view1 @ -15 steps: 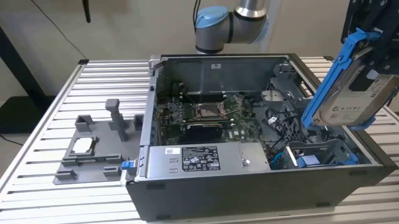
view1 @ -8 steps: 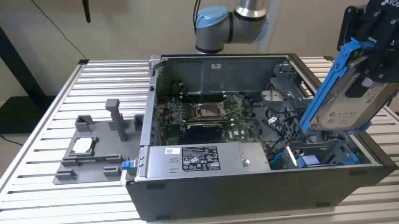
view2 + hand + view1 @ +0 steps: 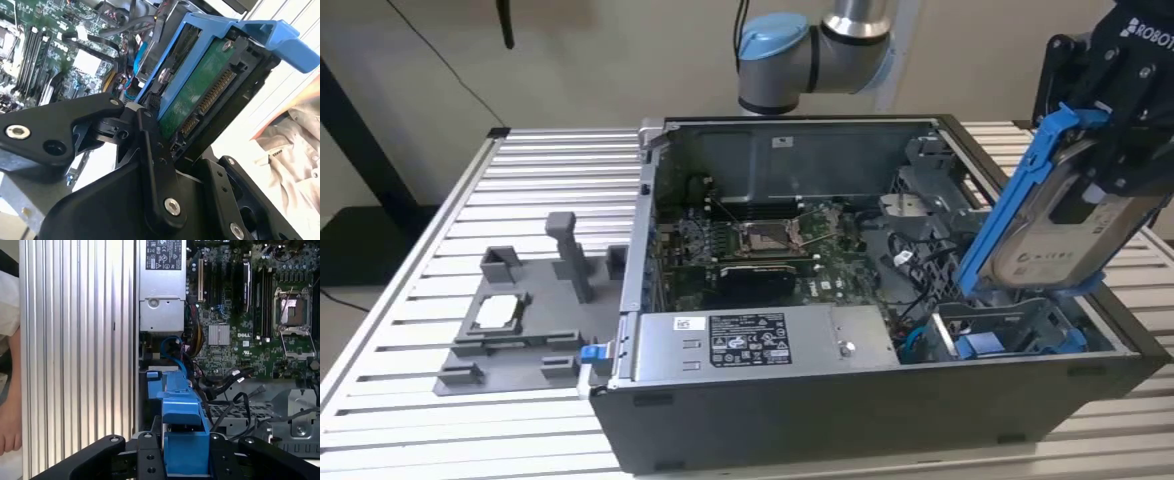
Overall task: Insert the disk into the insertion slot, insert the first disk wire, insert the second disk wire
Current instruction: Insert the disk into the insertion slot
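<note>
Slatted metal table carries an open computer case. Its slot, toward the exterior view's right, sits empty. Just above it the disk hangs tilted in a blue carrier, pinched by the gripper. Wires lie loose inside the case. No step looks finished.

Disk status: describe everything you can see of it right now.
The disk is a silver-grey metal drive in a blue plastic carrier frame, label side facing the exterior view. In the second wrist view its green circuit board and connector pins show. The pincer grips its upper end, holding it tilted, nearly on end, over the open case, lower end just above the insertion slot, not yet seated.
</note>
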`<state>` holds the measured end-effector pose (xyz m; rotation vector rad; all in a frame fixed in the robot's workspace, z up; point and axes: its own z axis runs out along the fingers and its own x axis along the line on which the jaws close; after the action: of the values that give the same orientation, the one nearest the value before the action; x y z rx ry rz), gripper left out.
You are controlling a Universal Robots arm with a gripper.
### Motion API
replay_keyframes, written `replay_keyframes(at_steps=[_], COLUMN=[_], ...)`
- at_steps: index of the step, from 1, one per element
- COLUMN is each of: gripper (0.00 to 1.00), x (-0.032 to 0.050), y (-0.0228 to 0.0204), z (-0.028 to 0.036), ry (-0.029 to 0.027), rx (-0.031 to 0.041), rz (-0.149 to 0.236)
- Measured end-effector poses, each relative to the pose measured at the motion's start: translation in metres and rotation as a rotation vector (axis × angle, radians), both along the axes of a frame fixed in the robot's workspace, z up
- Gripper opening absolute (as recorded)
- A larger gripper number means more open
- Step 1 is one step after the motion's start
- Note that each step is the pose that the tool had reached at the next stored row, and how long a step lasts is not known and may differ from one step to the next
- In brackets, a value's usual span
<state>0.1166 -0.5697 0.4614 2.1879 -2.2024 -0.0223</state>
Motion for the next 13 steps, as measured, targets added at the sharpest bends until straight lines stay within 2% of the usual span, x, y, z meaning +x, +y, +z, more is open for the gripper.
replay_keyframes(at_steps=[7,13], gripper=[0.33,0.33], x=[0.0,0.001], y=[0.0,0.0003], z=[-0.0124,-0.0185], ry=[-0.0018,-0.0026], rx=[0.0,0.0018], rz=[0.026,0.064])
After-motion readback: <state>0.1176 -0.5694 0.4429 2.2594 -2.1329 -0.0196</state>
